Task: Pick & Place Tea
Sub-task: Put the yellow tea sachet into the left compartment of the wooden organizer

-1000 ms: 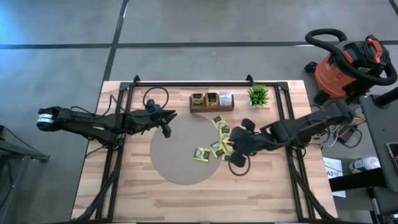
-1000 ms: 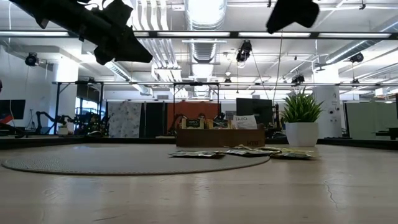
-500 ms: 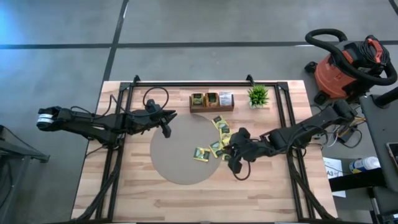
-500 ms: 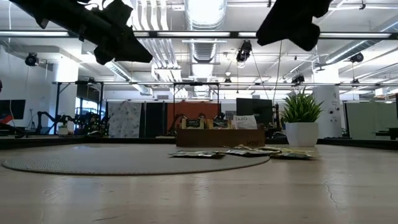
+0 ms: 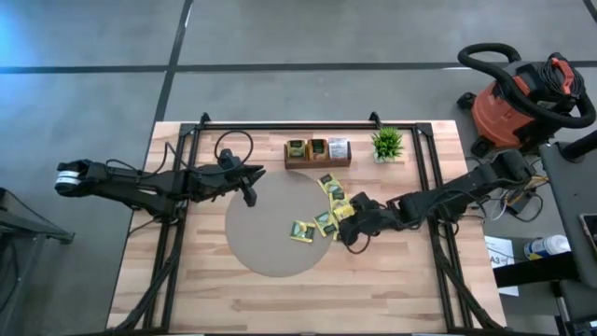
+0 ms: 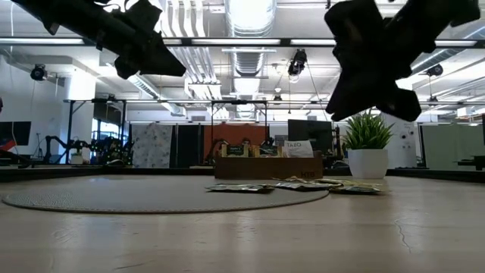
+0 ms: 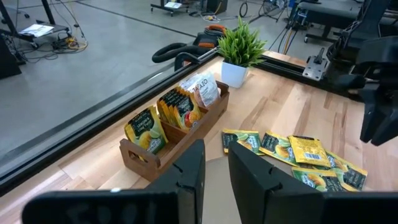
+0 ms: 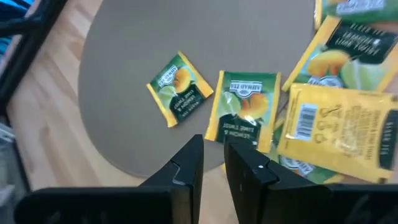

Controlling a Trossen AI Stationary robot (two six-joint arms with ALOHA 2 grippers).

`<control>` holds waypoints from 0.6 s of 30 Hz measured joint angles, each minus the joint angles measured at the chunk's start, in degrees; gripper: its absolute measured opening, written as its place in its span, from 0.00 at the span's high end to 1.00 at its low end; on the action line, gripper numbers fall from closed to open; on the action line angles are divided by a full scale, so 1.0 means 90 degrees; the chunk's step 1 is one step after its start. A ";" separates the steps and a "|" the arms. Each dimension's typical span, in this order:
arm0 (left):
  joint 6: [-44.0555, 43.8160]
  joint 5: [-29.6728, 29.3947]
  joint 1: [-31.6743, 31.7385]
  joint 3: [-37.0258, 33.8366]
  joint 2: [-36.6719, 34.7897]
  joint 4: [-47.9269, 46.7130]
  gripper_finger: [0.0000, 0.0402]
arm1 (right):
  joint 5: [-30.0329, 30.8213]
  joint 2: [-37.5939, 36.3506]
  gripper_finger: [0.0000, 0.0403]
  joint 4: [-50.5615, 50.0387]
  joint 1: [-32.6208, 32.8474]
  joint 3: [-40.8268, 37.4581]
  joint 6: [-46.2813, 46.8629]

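Your right gripper (image 5: 347,231), fingers nearly closed and empty, hovers directly over the lemon-lime tea sachet (image 8: 243,111) at the mat's 3 o'clock edge on the desk, far nearer than the left gripper (image 5: 250,189).

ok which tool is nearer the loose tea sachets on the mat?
Right. The right tool hangs just above the loose tea sachets at the mat's right edge. The left tool hovers over the mat's upper left, well away from them.
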 joint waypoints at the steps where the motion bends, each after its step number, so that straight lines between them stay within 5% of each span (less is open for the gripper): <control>1: 0.0000 0.0000 0.0000 0.0000 0.0000 0.0000 0.83 | -0.0135 0.0000 0.84 0.0124 -0.0071 -0.0048 0.0041; 7: -0.0044 0.0001 0.0000 0.0000 0.0002 0.0102 0.83 | -0.0527 0.0000 0.77 0.0297 -0.0446 -0.0198 0.0427; 13: -0.2264 0.0571 -0.0053 0.0000 0.0024 0.0404 0.83 | -0.0545 0.0000 0.64 0.0566 -0.0614 -0.0226 0.0644; 18: -0.2180 0.0600 -0.0051 0.0000 0.0041 0.0443 0.83 | -0.0645 0.0000 0.58 0.0825 -0.0674 -0.0218 0.0702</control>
